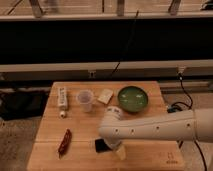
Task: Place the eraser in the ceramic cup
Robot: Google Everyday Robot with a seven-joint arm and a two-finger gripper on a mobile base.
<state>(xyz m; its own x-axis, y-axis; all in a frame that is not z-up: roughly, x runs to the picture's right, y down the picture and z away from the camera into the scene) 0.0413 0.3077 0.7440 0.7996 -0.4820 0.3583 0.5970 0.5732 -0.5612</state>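
Eraser sits flat near the front edge of the worktop, a plain black block, and its right end is tucked under the robot's white arm. The claw hangs right there, just beside that end and pointing down at the wood. We'd say its fingers are spread wide with nothing clamped in them, though we can't tell whether they touch the block.

The worktop is pale wood, smooth, with straight plank lines. Behind it runs a long dark panel with a light metal rail along its lower edge. A black cable droops down across the panel, and another cable trails off to the right.

The ceramic cup stands upright toward the back, whitish with a flared rim, well apart from the eraser. Just to its right lies a squarish beige block, then a wide, round, glossy green bowl. On the left we see a long white strip-shaped thing with a small pale ball below it. A slim dark-red chili-like piece lies at front left.
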